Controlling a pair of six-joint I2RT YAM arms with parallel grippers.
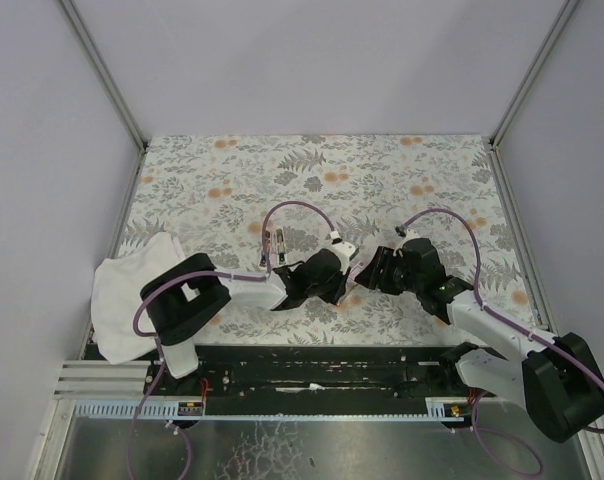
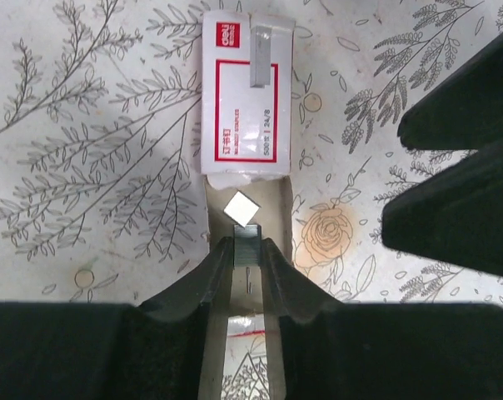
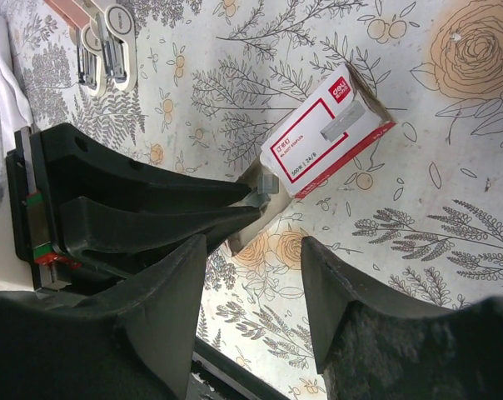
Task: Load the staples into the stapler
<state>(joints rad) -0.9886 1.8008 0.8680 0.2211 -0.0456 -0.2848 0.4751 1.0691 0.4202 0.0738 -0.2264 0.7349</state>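
The left arm reaches low across the flowered table. Its gripper is tipped down at the tan tray that sticks out of the red box, and its jaws are pinched narrow on a short strip of staples just off the box's open end. The right arm bends in from the opposite side, its gripper hovering close over that same tray with jaws apart and nothing between them, while the stapler lies apart from the box, beside the left arm.
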